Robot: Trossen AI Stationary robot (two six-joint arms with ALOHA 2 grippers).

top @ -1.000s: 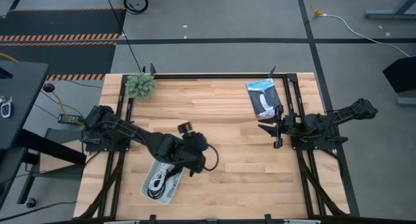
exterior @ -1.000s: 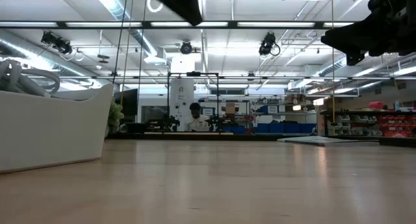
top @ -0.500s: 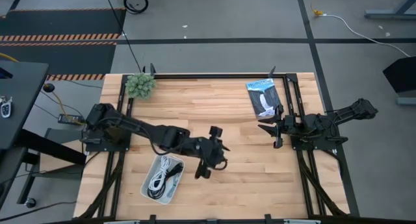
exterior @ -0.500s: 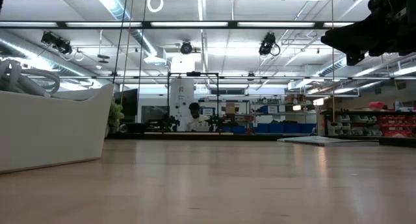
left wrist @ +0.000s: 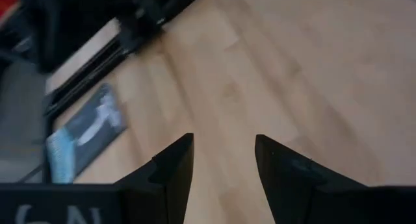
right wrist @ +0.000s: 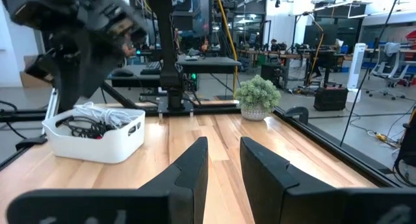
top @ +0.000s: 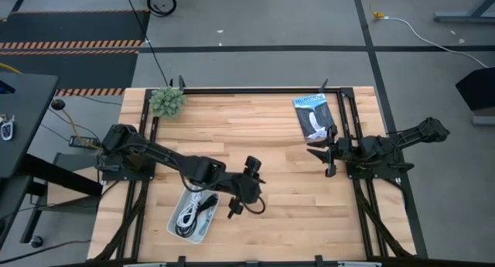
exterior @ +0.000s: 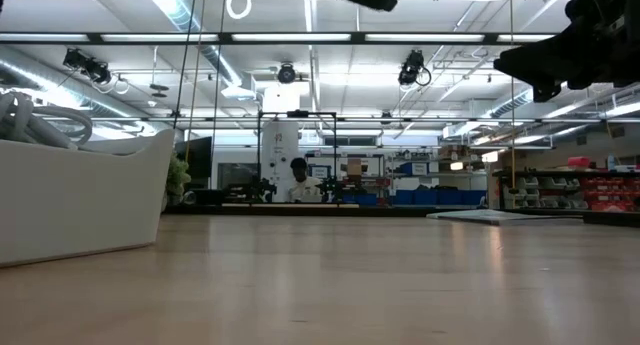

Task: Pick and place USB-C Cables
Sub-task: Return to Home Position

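The USB-C cables, white and black coils [top: 193,211], lie heaped in the white tray [top: 179,230] near the table's front left. They also show in the right wrist view [right wrist: 91,117], and a white coil sticks over the tray's rim in the low view [exterior: 28,120]. My left gripper [top: 251,188] hangs above bare wood just right of the tray, open and empty [left wrist: 224,159]. My right gripper [top: 325,155] waits open and empty at the table's right side [right wrist: 224,165].
A flat black-and-blue packet [top: 312,116] lies at the far right, close to my right gripper. A small green plant [top: 166,101] stands at the far left corner. Black frame rails [top: 255,89] run along the table's edges. Bare wood [top: 286,213] lies between the two grippers.
My left gripper has gone from over the tray's far right corner toward the table's right edge, then a little toward the near edge, turning as it went. The cables in the tray and my right arm have kept still.
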